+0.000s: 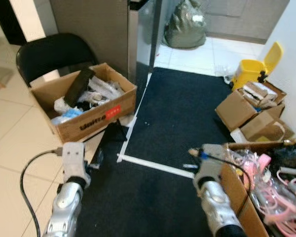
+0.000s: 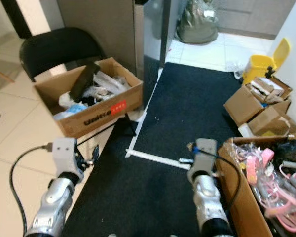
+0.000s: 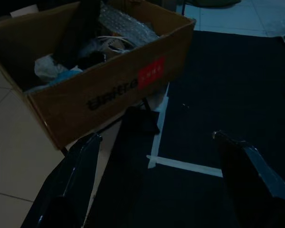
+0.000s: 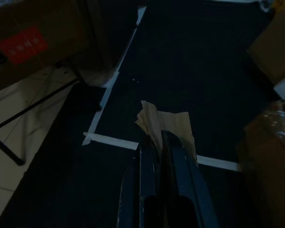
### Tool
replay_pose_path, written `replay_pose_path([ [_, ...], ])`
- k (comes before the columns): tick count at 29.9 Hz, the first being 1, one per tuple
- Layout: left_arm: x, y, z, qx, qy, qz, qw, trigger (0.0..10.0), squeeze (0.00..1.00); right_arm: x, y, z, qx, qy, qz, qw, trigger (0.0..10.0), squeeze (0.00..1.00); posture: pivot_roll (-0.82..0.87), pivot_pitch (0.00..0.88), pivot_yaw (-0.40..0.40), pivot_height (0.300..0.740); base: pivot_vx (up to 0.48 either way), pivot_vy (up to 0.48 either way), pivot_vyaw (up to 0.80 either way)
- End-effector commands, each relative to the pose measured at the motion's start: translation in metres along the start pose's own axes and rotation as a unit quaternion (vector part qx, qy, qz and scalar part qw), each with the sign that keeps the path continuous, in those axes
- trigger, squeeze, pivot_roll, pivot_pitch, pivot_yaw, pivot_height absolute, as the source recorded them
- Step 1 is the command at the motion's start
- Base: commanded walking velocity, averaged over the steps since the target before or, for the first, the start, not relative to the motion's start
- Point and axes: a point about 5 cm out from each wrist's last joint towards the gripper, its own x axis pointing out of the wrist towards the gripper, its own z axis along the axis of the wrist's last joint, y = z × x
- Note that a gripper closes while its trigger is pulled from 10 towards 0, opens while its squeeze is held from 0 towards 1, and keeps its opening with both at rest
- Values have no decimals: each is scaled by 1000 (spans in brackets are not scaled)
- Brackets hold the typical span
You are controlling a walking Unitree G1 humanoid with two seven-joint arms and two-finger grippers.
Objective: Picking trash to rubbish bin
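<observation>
Scrap of brown paper (image 4: 167, 124), crumpled and torn-edged, pinched between closed black fingers (image 4: 180, 166) of right gripper (image 4: 160, 135), held above dark mat. Yellow bin (image 1: 255, 69) far ahead on the right, by the wall at the mat's far corner, lid tipped up and open, beside small cardboard boxes. Well apart from the scrap.

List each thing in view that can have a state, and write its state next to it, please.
Left pincer: open, holding nothing.
Right pincer: shut on a brown paper scrap.
Yellow rubbish bin: lid raised, standing by the wall.
Printed cardboard box: open on top, full of mixed items.
Small cardboard boxes: flaps open, tipped against each other.
Box by the right arm: open, holding pink and clear plastic.
Grey bag: full, on the tiles.
</observation>
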Motion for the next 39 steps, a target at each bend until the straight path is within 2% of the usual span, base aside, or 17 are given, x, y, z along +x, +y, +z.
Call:
replay_pose_path([
  [1, -3, 2, -7, 3, 16, 2, 1000, 10000, 0, -1, -6, -3, -2, 7, -11, 1000, 10000, 0, 49, 139, 7, 740, 319, 0, 0],
  [31, -3, 4, -6, 10, 15, -3, 1000, 10000, 0, -1, -4, -3, 3, 6, -9, 1000, 10000, 0, 59, 121, 8, 740, 319, 0, 0],
  [39, -3, 4, -5, 12, 13, -6, 1000, 10000, 0, 0, -1, -1, -10, 2, -1, 1000, 10000, 0, 64, 111, 6, 740, 324, 0, 0],
])
